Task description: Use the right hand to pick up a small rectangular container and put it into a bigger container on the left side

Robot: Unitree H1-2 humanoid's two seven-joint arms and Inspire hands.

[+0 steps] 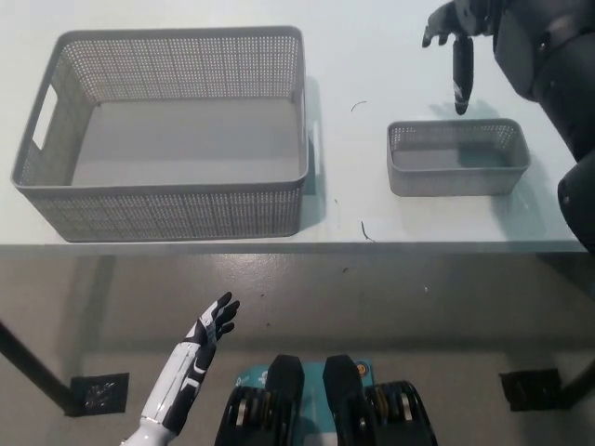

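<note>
Right hand (462,42) hovers beyond the small basket (457,157), fingers spread to grasp; left hand (212,325) idles below, fingers apart

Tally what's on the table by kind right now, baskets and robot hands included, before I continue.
Large grey baskets: 1, the big basket at left.
Small grey baskets: 1, the small basket at right.
Robot hands: 2, the right hand above the small basket, the left hand below the table edge.
Total: 4.

Right hand (457,46) open above far rim of small container (457,158), not touching; big container (172,130) well left; left hand (209,327) low, open.
</note>
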